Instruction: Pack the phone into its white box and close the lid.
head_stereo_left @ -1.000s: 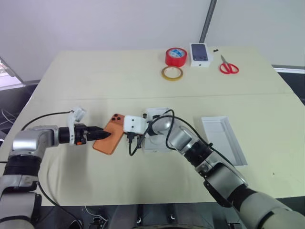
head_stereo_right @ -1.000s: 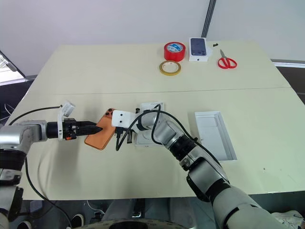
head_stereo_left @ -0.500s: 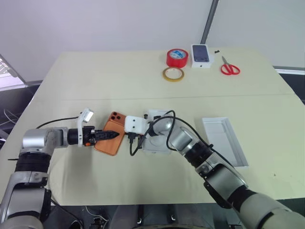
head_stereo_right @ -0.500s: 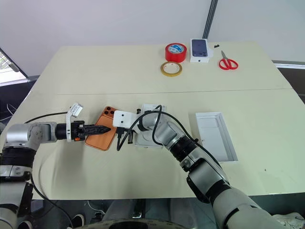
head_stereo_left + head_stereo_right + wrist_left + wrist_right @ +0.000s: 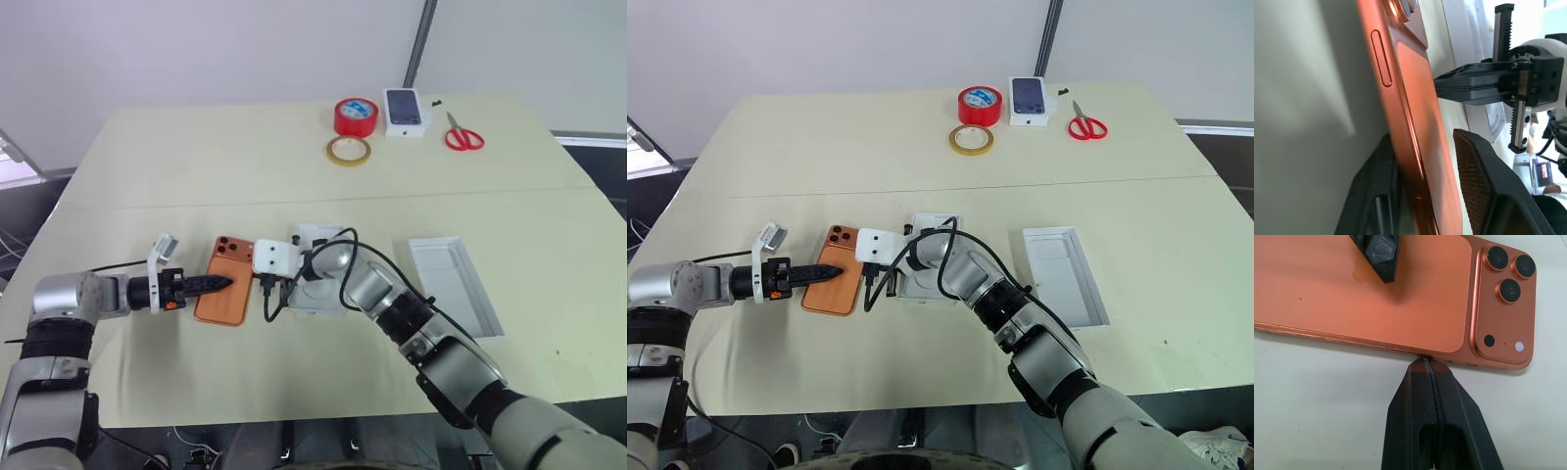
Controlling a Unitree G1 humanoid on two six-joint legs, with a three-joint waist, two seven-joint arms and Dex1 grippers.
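The orange phone (image 5: 223, 294) lies back up on the table, left of centre, its camera cluster at the far end. My left gripper (image 5: 221, 284) reaches in from the left, closing on the phone: one finger (image 5: 1376, 196) is under its near long edge, the other (image 5: 1484, 181) over its back. My right gripper (image 5: 1424, 361) is shut, its tip pressed against the phone's opposite long edge. The white box (image 5: 939, 221) sits just right of the phone, largely covered by my right arm. The lid (image 5: 453, 286), an all-white tray, lies open side up further right.
At the table's far edge stand a red tape roll (image 5: 356, 116), a tan tape ring (image 5: 351, 150), a small white box with a phone picture (image 5: 406, 110) and red scissors (image 5: 462, 134). Cables hang from my right wrist over the white box.
The phone has settled from a tilted, skewed pose to lie flatter and straighter. My left wrist has rolled and its fingers have closed in on the phone. The right gripper has stayed put.
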